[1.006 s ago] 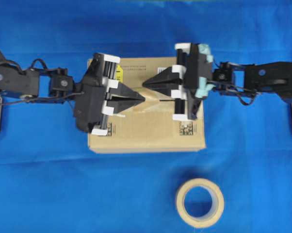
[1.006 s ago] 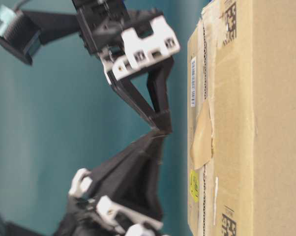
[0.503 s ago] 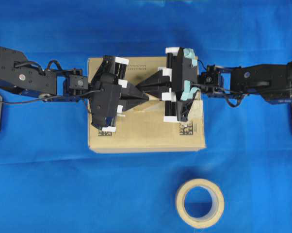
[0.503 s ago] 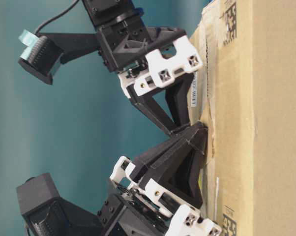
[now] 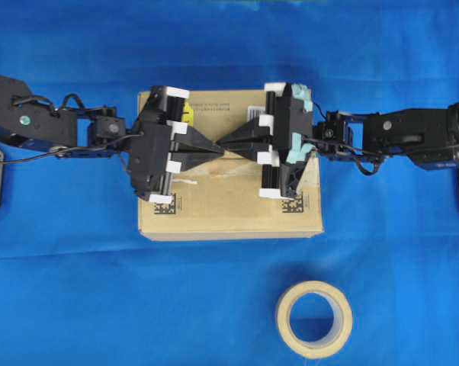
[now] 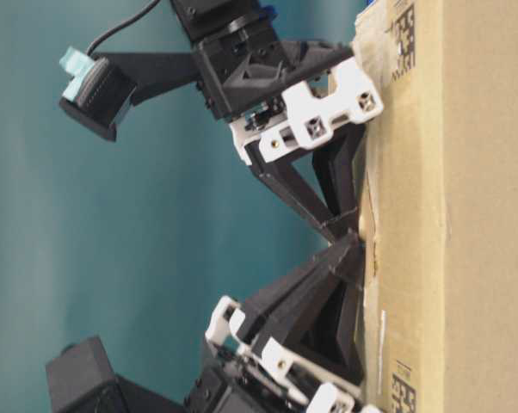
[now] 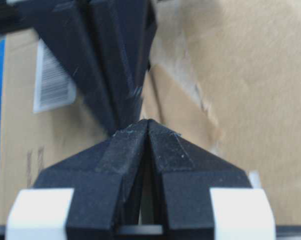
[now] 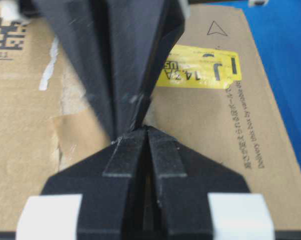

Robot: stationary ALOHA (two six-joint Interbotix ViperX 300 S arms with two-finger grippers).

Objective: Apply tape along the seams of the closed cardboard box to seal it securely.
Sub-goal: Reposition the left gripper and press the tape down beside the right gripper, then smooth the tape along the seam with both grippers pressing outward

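Observation:
The cardboard box (image 5: 229, 213) lies flat in the middle of the blue cloth, with its yellow sticker (image 8: 200, 70) and barcode label (image 7: 53, 80) on top. A wrinkled tan piece of tape (image 5: 223, 169) sits over the middle of the seams, whose pale torn strip (image 7: 189, 82) shows beside it. My left gripper (image 5: 216, 149) and right gripper (image 5: 221, 144) are both shut on nothing. They meet tip to tip, resting on the box top at the tape's edge (image 6: 368, 237). The seams' dark line is mostly hidden under the fingers.
A wide tan tape roll (image 5: 313, 319) lies flat on the cloth in front of the box, to the right. Blue cloth (image 5: 62, 290) surrounds the box on all sides. Both arms reach in low from the left and right edges.
Both grippers have come down from above the box onto its top. Their shut tips have drawn together over the tape piece.

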